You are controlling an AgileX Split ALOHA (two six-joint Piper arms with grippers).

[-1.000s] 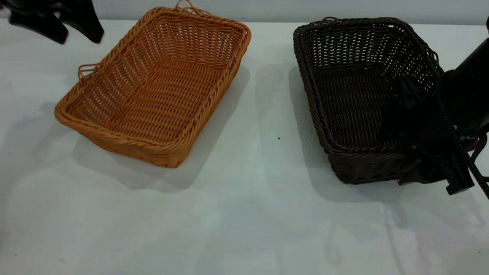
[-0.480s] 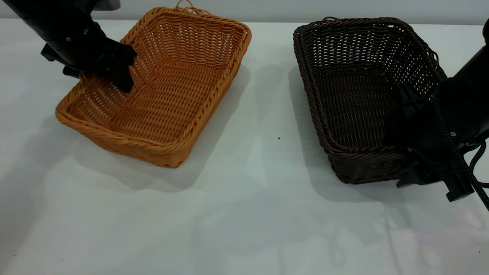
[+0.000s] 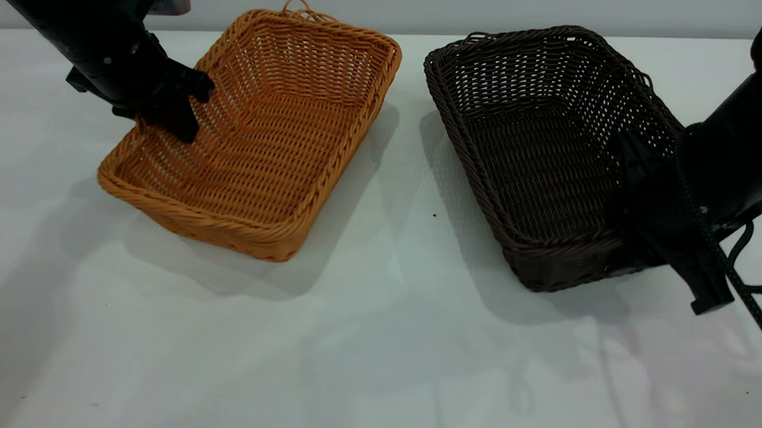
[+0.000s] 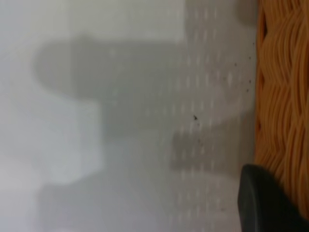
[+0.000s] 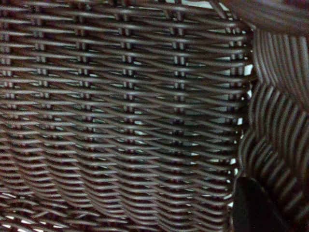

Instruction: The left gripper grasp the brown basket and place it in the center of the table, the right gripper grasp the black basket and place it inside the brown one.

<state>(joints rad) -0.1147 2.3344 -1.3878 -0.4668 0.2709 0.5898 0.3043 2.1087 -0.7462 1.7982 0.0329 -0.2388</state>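
The brown basket (image 3: 263, 146) sits on the white table (image 3: 376, 340) at the back left. My left gripper (image 3: 169, 115) is shut on its left long rim, one finger inside and one outside. The left wrist view shows the braided rim of the brown basket (image 4: 282, 96) beside one of the fingers (image 4: 260, 203). The black basket (image 3: 535, 156) sits at the back right. My right gripper (image 3: 641, 198) is shut on its right rim near the front corner. The right wrist view is filled by the black basket's weave (image 5: 120, 121), with one of the fingers (image 5: 256, 208) against it.
A gap of bare table separates the two baskets, with a small dark speck (image 3: 434, 214) on it. The right arm's black cable (image 3: 743, 277) trails down to the table's right edge. The front half of the table is bare white.
The left gripper came down onto the brown basket's left rim, and the basket has slid a little to the right. The black basket has slid and turned leftward with the right gripper.
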